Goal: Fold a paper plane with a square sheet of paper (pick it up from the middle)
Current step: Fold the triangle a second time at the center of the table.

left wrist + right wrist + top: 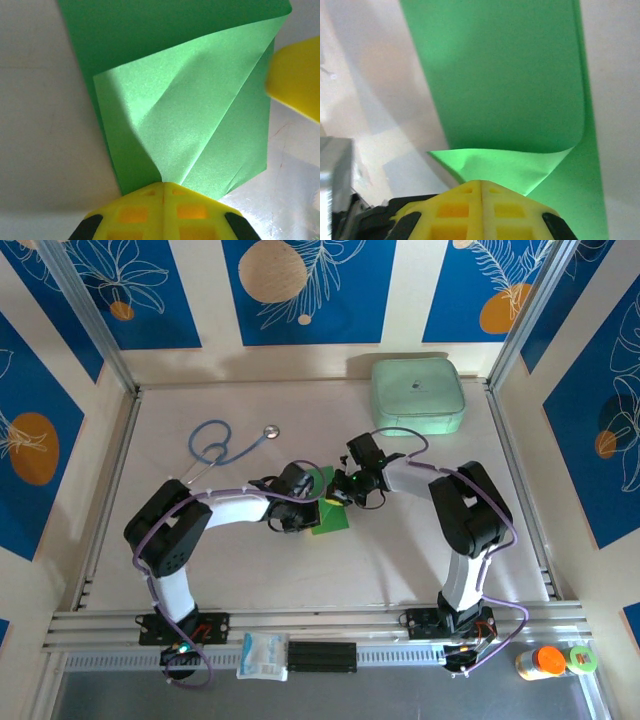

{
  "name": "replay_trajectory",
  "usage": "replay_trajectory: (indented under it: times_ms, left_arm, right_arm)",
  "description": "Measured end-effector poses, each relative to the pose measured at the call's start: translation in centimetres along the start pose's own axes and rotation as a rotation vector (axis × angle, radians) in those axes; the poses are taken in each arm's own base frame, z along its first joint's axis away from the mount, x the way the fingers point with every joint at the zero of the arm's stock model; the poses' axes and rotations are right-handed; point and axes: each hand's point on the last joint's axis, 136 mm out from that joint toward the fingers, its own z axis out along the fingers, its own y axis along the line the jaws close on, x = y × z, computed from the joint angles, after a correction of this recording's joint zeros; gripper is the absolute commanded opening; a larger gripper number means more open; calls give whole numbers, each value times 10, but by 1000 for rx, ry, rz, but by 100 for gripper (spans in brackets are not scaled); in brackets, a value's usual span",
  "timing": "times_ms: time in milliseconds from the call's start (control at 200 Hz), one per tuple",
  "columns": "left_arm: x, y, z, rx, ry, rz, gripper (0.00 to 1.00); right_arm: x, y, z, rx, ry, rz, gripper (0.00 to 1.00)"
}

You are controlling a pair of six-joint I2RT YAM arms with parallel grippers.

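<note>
Mid-table, the left gripper [162, 189] and right gripper [481, 184] each clamp a lifted edge of the bright green paper sheet [190, 115] (pale mint zip case [417, 395] sits closed, contents hidden).

The paper [333, 519] lies between left hand [162, 189] and right hand [481, 186].

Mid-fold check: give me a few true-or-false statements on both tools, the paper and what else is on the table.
The left tool is shut on the green paper. True.
The right tool is open. False: it is shut on the paper too.
The mint case lies on the paper. False: it sits apart, at the far right of the table.
A stethoscope lies at the far left. True.
</note>
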Motion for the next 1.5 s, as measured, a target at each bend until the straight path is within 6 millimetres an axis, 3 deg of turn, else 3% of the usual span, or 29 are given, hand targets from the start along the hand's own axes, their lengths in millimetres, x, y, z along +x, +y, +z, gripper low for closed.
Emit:
replay_trajectory:
  times_ms: [270,590,1246,1501]
  left_arm:
    - [0,0,0,0,0,0,0]
    - [0,0,0,0,0,0,0]
    - [3,3,1,22,-15,-8,0]
    - [4,4,1,48,-34,-10,0]
  right_arm:
    - [25,-2,10,16,50,-19,2]
    - [32,-8,22,36,81,-16,0]
    - [24,-18,25,-12,116,6,0]
    - [8,-24,20,-61,128,55,0]
